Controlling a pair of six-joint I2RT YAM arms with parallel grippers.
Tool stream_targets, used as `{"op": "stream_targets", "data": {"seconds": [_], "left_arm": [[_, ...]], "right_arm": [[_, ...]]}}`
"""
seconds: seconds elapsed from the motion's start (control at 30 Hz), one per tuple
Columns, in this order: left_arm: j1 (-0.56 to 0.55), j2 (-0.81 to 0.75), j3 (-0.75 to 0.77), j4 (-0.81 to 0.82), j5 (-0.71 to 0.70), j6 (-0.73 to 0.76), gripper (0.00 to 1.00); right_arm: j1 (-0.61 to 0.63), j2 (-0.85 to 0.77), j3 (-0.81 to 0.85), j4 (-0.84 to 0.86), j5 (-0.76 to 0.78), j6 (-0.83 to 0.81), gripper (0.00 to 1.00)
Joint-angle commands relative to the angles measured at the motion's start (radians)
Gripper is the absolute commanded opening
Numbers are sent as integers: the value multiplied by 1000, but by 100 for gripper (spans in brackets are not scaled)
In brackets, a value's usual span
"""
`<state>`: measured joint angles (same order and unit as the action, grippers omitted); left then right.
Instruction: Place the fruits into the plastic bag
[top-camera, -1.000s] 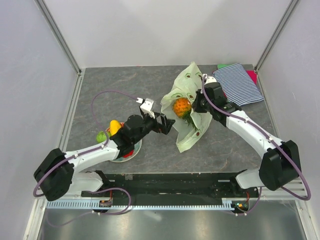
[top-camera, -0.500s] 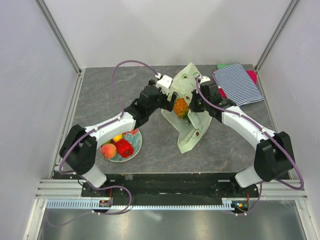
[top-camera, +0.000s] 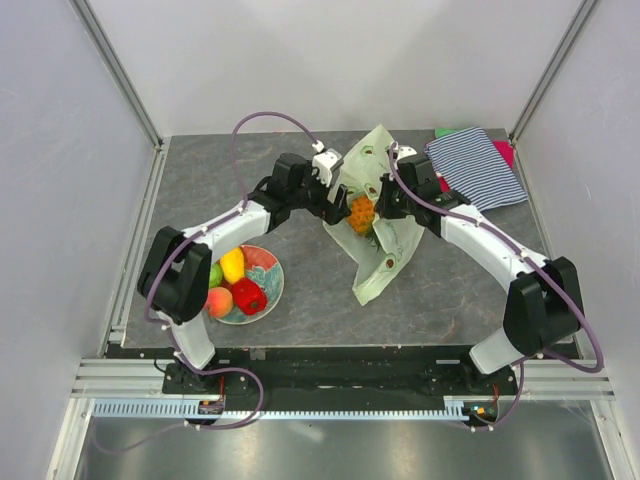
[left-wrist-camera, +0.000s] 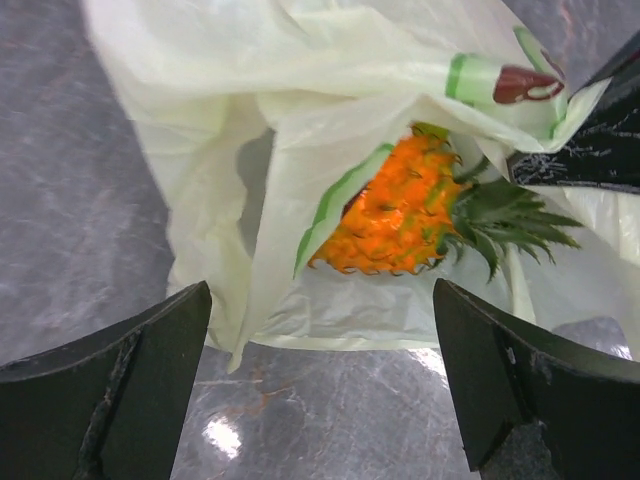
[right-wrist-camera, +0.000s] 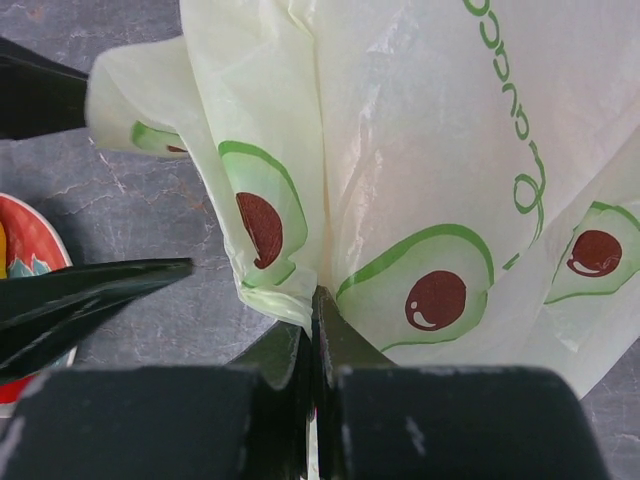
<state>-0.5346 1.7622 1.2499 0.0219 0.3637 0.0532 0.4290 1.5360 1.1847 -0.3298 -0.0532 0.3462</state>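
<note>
- Left wrist view: your bumpy orange pineapple (left-wrist-camera: 395, 215), spiky-leaved, inside thin crinkly plastic bag (left-wrist-camera: 300, 90).
- Left gripper (left-wrist-camera: 320, 300), its nine o'clock: jaws wide.
- Right gripper (right-wrist-camera: 312, 300), three o'clock: pinching bag film.

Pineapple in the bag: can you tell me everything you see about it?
The pineapple is a small toy, bright orange with bumpy skin and dark green spiky leaves at one end. It sits in the open mouth of the plastic bag, whose pale, thin film wraps around it and hides part of one side. The open left claw faces it without touching.
</note>
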Motion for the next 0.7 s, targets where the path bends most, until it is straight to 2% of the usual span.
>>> {"op": "stream_targets", "data": {"seconds": [0.0, 0.03, 0.07, 0.1, 0.13, 0.17, 0.2, 0.23, 0.37, 0.57, 0.67], "left_arm": [[-4, 63, 92, -16, 96, -18, 85], [-4, 77, 108, -46, 93, -27, 73], [-5, 82, 114, -51, 66, -36, 62], [-4, 85, 115, -54, 54, -44, 42], [-4, 86, 114, -62, 32, -44, 33], [-2, 86, 111, -62, 24, -74, 24], [-1, 86, 106, -62, 20, -79, 10], [-1, 86, 100, -60, 14, -82, 3], [2, 83, 91, -60, -2, -101, 2], [12, 66, 71, -53, -23, -153, 2], [12, 46, 52, -45, -42, -182, 2]], "right_arm": [[-3, -11, 69, -20, -16, -22, 3], [-3, -16, 72, -26, -14, -26, 6], [-3, -33, 75, -46, -14, -30, 25], [-4, -43, 76, -58, -11, -41, 36], [-3, -57, 76, -70, 1, -42, 58], [-3, -95, 73, -95, 10, -45, 66], [-4, -120, 66, -104, 16, -47, 72], [-3, -146, 59, -113, 22, -49, 86], [-4, -304, 6, -204, 47, -52, 93], [-1, -453, -147, -285, 29, 26, 94], [19, -473, -247, -284, -16, 69, 94]]}}
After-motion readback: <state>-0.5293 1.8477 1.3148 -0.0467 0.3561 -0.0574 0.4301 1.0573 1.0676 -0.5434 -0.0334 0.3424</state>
